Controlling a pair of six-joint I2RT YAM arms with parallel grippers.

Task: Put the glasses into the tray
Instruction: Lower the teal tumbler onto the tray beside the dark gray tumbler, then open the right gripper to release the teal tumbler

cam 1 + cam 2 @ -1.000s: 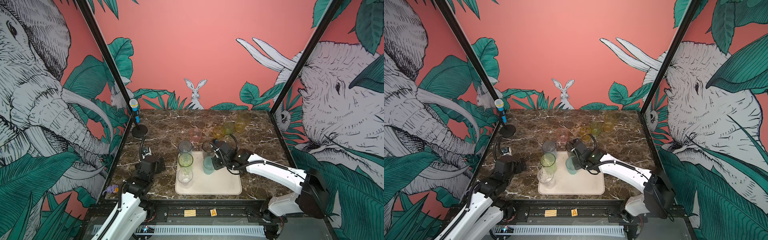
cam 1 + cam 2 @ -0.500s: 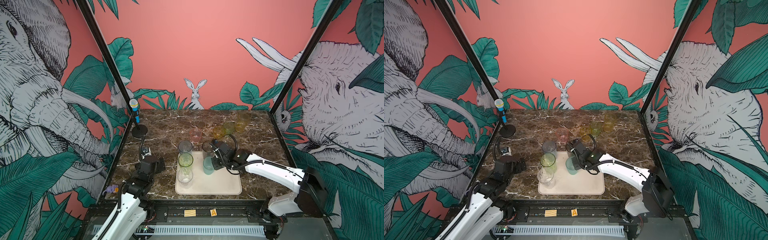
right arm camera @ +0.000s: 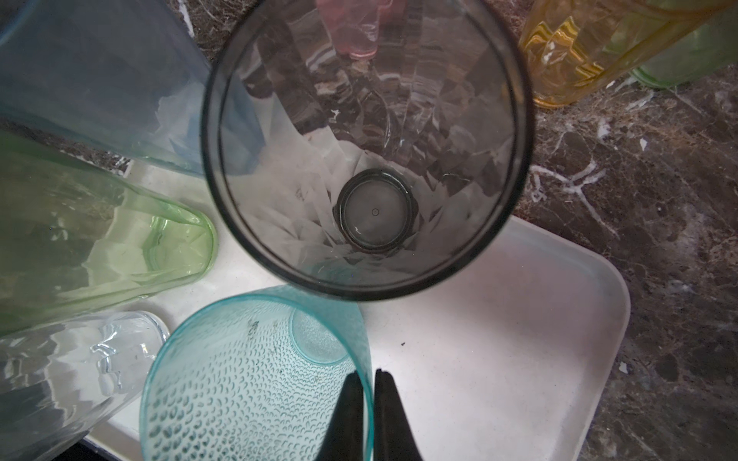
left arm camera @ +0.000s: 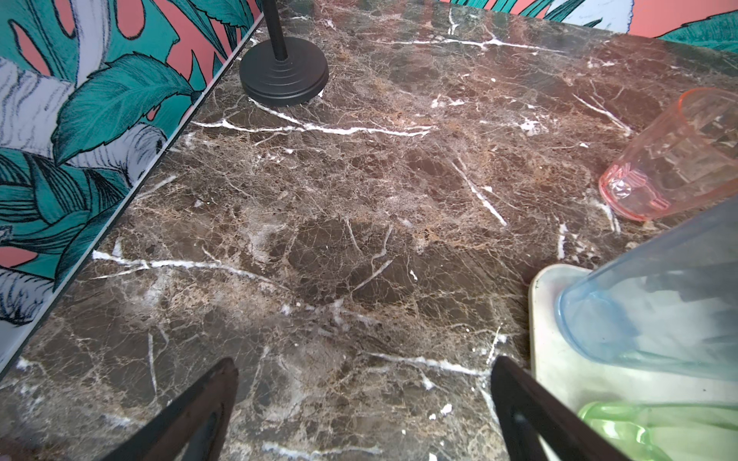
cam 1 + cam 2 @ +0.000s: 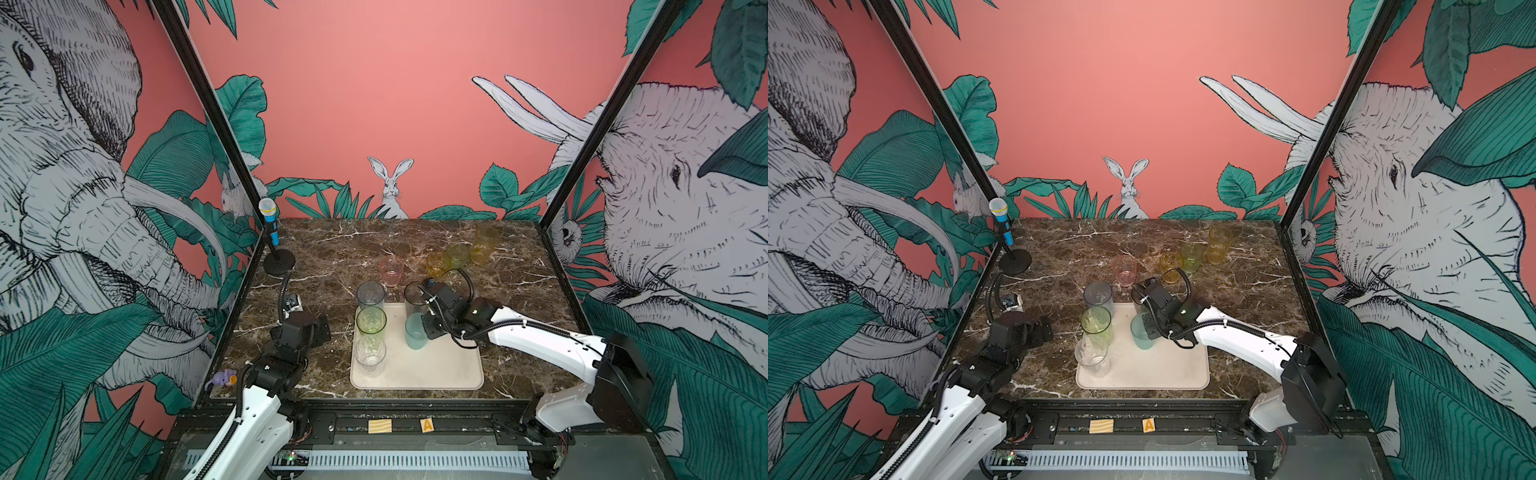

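Right wrist view: right gripper [image 3: 368, 373] nearly closed, pinching rim of teal glass [image 3: 247, 383], upright on the tray [image 3: 519, 319]. Over the marble table [image 4: 359, 199], left gripper [image 4: 363, 359] is wide open, empty.

The left hand [image 4: 363, 369] hangs low over the tabletop just left of the tray [image 5: 436, 365], fingers spread wide, holding nothing. The right arm [image 5: 548, 337] reaches in over the tray's right edge; the right hand [image 3: 366, 377] pinches the teal glass [image 3: 247, 383] by its rim.

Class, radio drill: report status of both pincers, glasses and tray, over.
Left pincer open, empty. Right pincer pinching teal glass rim, on tray. Pink glass and three others outside. Smoky glass close beside.
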